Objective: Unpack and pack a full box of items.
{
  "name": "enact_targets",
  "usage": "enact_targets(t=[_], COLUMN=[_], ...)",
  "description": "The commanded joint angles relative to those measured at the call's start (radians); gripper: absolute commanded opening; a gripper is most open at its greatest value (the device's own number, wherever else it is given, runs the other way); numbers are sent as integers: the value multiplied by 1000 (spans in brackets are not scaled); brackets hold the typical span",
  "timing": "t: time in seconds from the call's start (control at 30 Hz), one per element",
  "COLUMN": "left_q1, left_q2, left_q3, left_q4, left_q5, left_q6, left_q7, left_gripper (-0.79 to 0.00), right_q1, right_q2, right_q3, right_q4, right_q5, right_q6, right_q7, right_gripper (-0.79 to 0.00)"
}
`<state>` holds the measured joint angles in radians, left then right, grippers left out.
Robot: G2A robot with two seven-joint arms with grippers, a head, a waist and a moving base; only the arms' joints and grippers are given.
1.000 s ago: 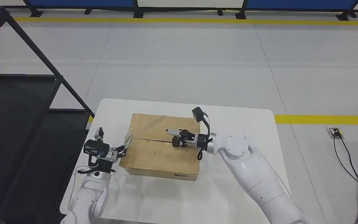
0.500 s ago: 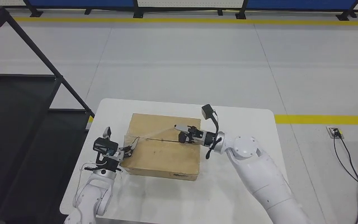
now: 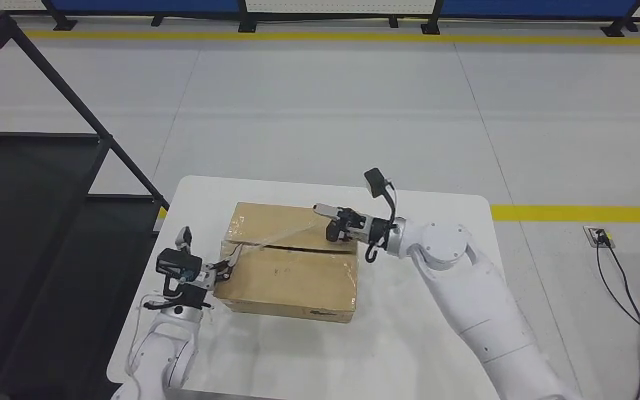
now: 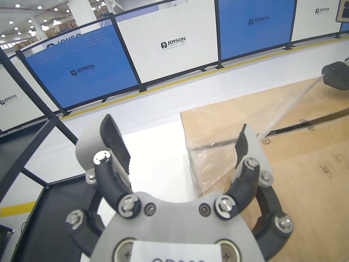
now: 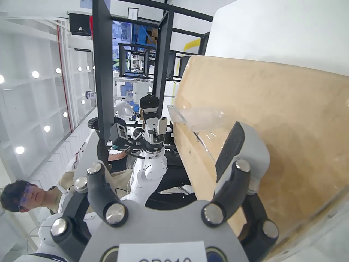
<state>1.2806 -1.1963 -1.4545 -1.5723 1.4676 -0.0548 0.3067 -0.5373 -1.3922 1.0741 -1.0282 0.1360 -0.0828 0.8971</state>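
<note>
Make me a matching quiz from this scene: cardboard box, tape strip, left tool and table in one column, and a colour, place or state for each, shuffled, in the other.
Column one:
1. cardboard box
2. clear tape strip
3. left tool
4. table

Column two:
A. white, under the box
B. open, at one end of the box
C. brown, top flaps lying flat
D. partly lifted off the box top, stretched through the air

Pairs: 1-C, 2-D, 3-B, 4-A.
</note>
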Motion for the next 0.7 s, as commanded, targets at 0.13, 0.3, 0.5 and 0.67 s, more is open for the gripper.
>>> enact_targets(t=[0.13,0.3,0.5,0.67], left_q1=[8,13,31,46], left_q2=[-1,-3,-5,-4], left_q3=[-7,-13,-37,-64], left_q4=[-15,-23,-35,-41], left_q5=[-6,-20,-49,-70], left_q6=[-3,3,15,13], left_q7=[17,44,79,93], left_gripper=[0,0,0,0], right_q1=[40,90,152,191], right_q2=[2,-10,-29,-48], right_q3=[-14,-50,-89,-111], right_q4=[12,64,161,251], right_q5=[-30,-17,6,53], right_q6=[100,152,169,149], right_q7=[44,90,109,131], right_gripper=[0,0,0,0])
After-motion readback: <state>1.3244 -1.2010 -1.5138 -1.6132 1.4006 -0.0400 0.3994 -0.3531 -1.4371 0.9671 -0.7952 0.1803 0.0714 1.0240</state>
